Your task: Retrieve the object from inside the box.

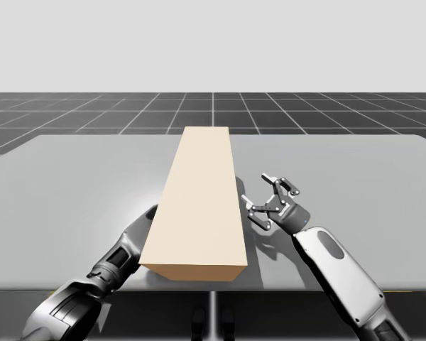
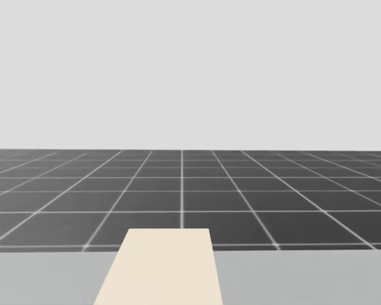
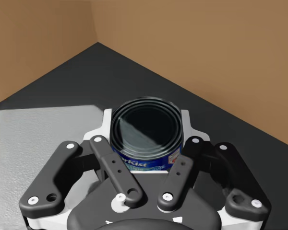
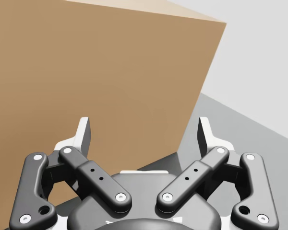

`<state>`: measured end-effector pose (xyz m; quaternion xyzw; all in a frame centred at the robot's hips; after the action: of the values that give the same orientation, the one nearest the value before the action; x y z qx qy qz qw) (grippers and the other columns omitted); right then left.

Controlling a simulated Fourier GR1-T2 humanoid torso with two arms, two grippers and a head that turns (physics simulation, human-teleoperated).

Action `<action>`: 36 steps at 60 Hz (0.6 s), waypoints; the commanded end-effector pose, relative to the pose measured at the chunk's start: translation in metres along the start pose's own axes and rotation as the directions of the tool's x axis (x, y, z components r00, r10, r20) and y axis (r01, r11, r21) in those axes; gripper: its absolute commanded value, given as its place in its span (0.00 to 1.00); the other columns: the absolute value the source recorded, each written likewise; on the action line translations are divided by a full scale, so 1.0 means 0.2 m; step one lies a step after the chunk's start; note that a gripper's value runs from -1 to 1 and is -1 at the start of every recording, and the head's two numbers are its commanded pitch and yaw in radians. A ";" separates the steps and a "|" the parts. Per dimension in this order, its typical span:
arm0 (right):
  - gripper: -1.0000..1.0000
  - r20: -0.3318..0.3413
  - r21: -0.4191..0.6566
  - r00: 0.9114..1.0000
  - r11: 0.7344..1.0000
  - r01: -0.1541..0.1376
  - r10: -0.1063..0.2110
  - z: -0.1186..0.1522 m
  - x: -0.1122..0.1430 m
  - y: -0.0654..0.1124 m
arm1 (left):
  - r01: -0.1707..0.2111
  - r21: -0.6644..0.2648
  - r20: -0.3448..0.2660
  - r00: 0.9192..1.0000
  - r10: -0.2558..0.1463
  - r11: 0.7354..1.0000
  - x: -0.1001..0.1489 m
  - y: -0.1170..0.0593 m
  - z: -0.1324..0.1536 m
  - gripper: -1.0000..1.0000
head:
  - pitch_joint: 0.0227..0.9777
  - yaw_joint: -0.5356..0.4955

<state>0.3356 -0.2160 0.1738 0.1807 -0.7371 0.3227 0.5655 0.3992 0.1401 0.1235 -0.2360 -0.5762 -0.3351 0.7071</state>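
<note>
high: left arm (image 1: pixel 121 256) meets tan box (image 1: pixel 199 206) at its near left side; right gripper (image 1: pixel 271 201) spread wide just right of box | head: box's far end mid-table | left wrist: left gripper (image 3: pixel 146 125) clamped on short blue-labelled can (image 3: pixel 145 143) inside box | right wrist: fingers wide, box wall ahead | risk: can may snag the wall or slip on withdrawal

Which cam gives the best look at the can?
Left wrist view: the blue can is held between the fingers of the left gripper inside the box. High, head and right wrist views show the box's outside, hiding it.
</note>
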 end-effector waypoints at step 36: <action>0.00 -0.001 -0.014 1.000 1.000 -0.009 0.009 0.02 0.00 -0.03 | 0.179 0.134 0.021 0.983 -0.183 0.975 0.27 0.24 0.73 1.00 | 0.11 0.51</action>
<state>0.3360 -0.2197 0.1753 0.1764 -0.7389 0.3208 0.5656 0.3477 0.2681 0.1795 -0.1282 -0.6245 -0.2993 0.7099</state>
